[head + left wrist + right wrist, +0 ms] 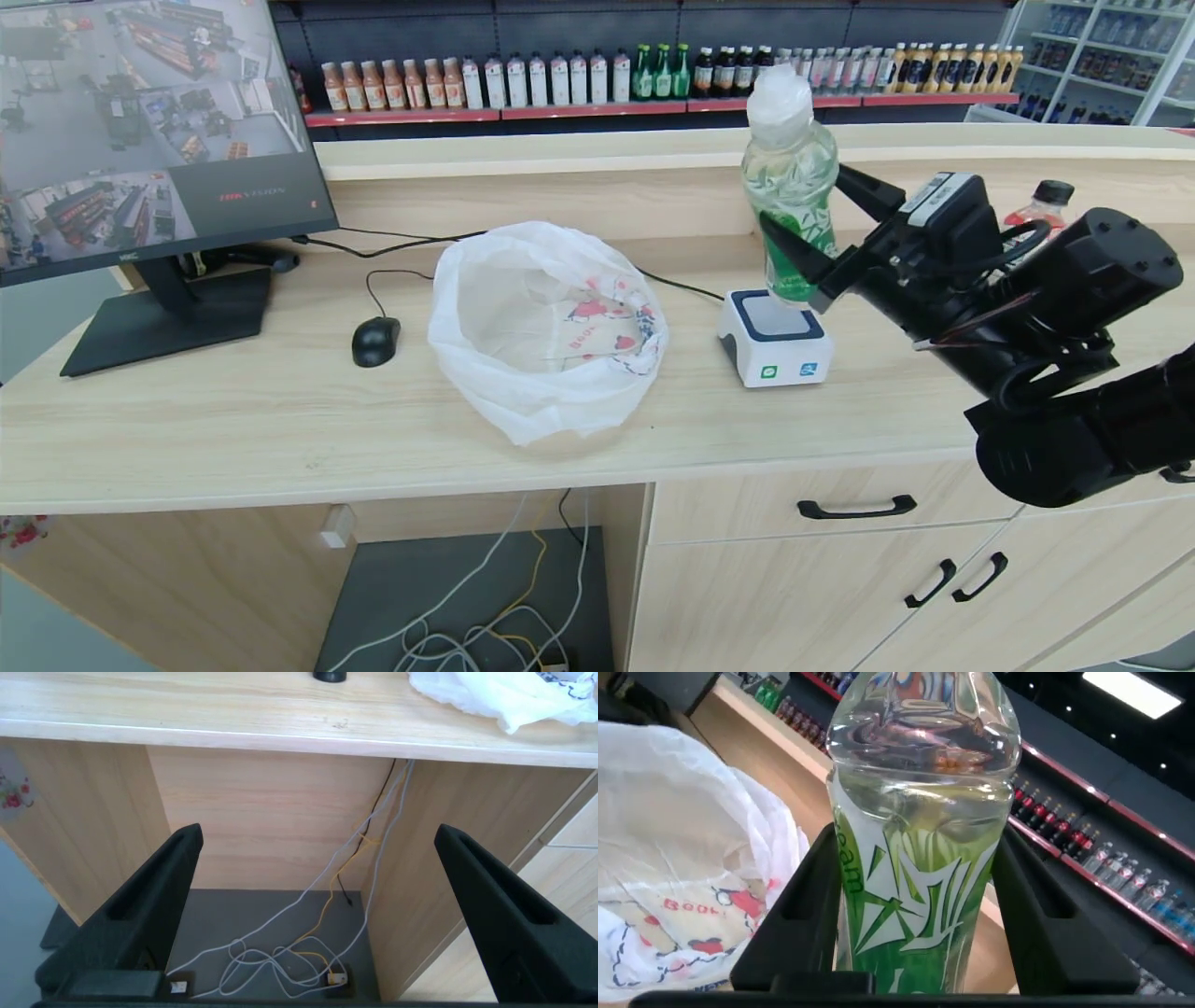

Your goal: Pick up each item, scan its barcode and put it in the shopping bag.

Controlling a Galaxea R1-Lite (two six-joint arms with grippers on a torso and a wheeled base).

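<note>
Head view has the right gripper (800, 201) pinching a clear bottle (789, 154) with a green label around its lower body, one finger on each side. The bottle stands upright directly over the white scanner (773, 338); its base seems to hang just above the scanner's top, though I cannot tell whether they touch. The shopping bag (546, 327) sits open on the counter (233, 420), just beside the scanner on the robot's left. A mouse (375, 341) and a monitor (140, 121) lie farther left. A second bottle (1046, 207) with a black cap stands behind the right arm. In the left wrist view, the left gripper (318, 835) is spread wide below the counter's edge, facing loose cables (308, 943).
</note>
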